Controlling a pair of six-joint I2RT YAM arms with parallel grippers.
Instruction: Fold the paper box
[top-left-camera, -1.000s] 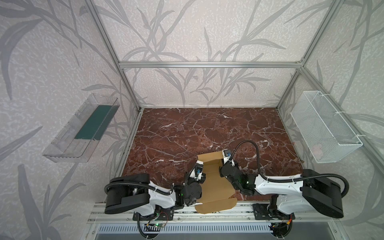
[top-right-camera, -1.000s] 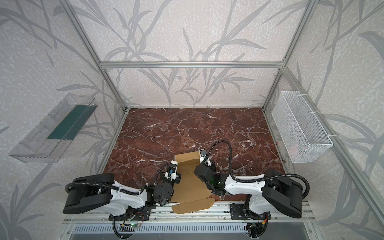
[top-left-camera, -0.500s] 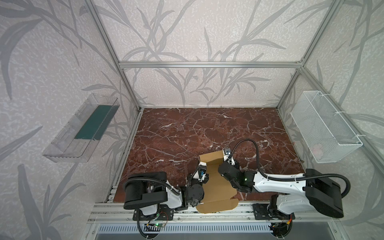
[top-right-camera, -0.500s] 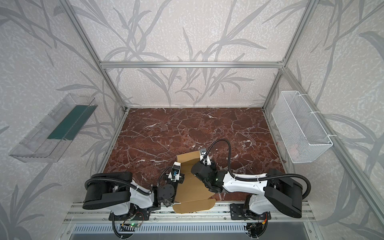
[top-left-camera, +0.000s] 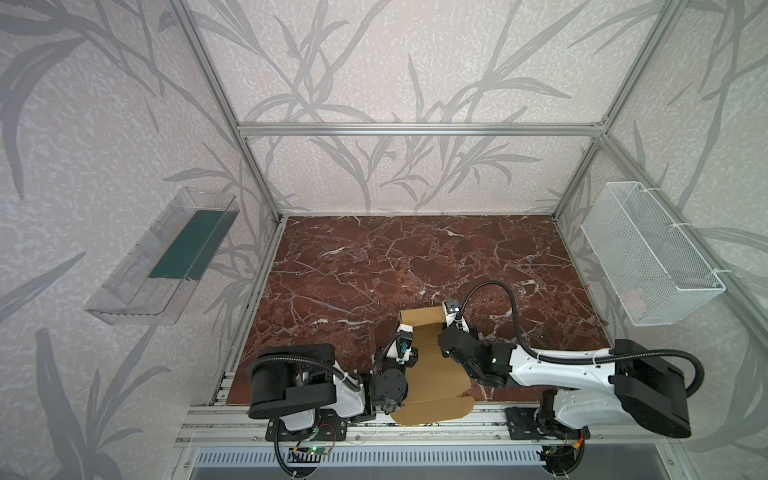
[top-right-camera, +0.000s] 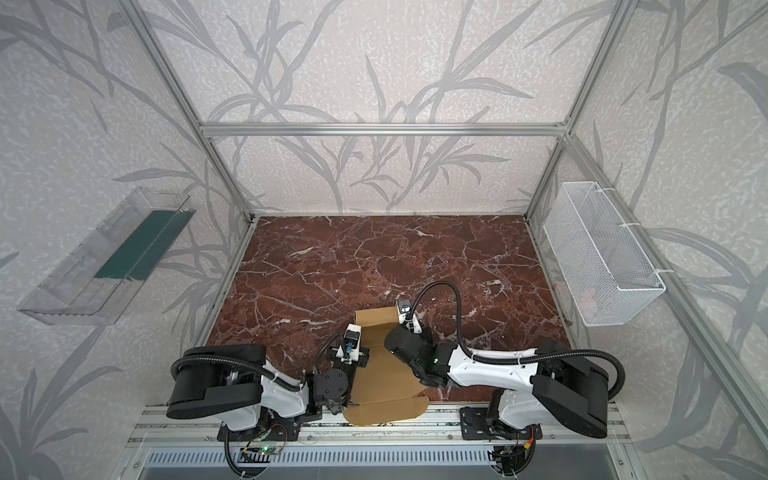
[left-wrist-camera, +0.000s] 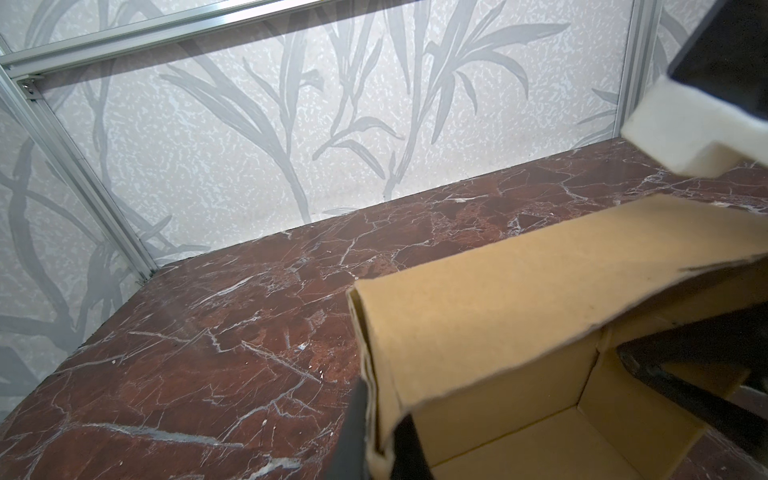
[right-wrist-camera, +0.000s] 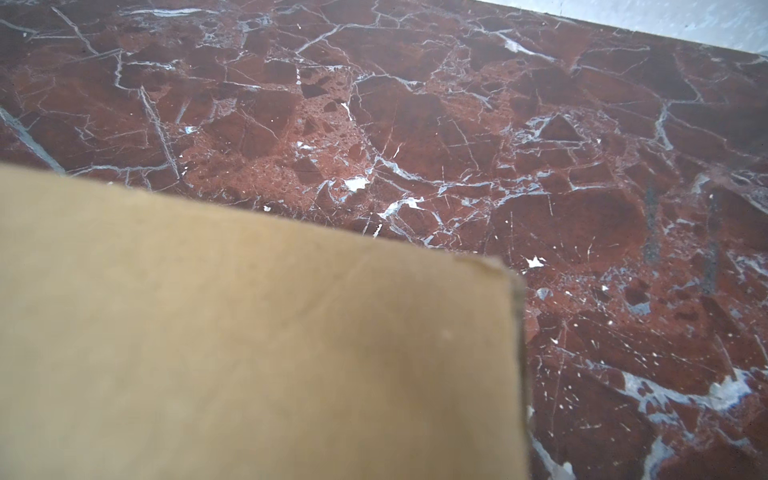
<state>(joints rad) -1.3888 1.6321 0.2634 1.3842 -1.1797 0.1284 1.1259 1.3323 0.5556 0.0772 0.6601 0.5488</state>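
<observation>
box: paper box (top-left-camera: 432, 374) half-formed between my two tools, overhanging bench (top-left-camera: 374, 270) edge | left tool (left-wrist-camera: 380, 449): clamped on its side wall | right tool (top-left-camera: 444, 332): at raised flap, grip can't tell | risk: flap springs back if right lets go; left tug drags box off

Right wrist view: paper box (right-wrist-camera: 249, 332) blurred, running off the lower left of the frame. Left wrist view: bottom edge cuts off the left gripper (left-wrist-camera: 380, 453). Both top views: right gripper (top-left-camera: 450, 328) jaws hidden under its own wrist. Pink blotch (top-left-camera: 634, 297) in wire basket (top-left-camera: 648, 249), far right: too small to name.
</observation>
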